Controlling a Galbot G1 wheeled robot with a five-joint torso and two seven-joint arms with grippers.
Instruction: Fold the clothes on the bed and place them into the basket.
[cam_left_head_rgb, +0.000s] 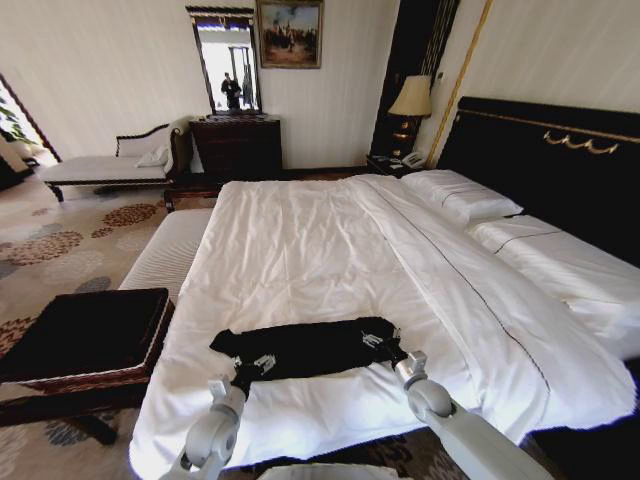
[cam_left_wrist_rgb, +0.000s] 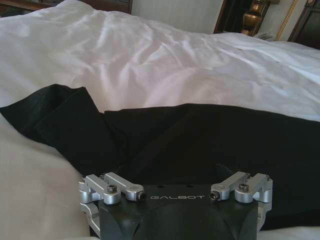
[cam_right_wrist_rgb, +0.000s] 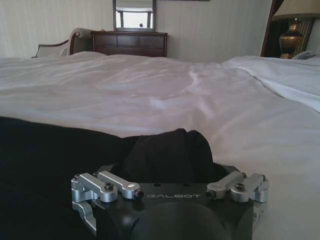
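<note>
Head view: you see the black T-shirt (cam_left_head_rgb: 305, 347) lying as a long band across the near end of the bed (cam_left_head_rgb: 300, 240), on the white sheet. The left gripper (cam_left_head_rgb: 250, 368) sits on the shirt's near edge at its left end; the right gripper (cam_left_head_rgb: 385, 345) sits at its right end. The basket (cam_left_head_rgb: 85, 335) stands on the floor to the left of the bed, apart from the shirt.

Left wrist view: black cloth (cam_left_wrist_rgb: 200, 145) spreads in front of the left gripper (cam_left_wrist_rgb: 175, 192); its fingers are open.

Right wrist view: a bunched fold of black cloth (cam_right_wrist_rgb: 167, 152) rises just ahead of the right gripper (cam_right_wrist_rgb: 170, 187); its fingers are open.
</note>
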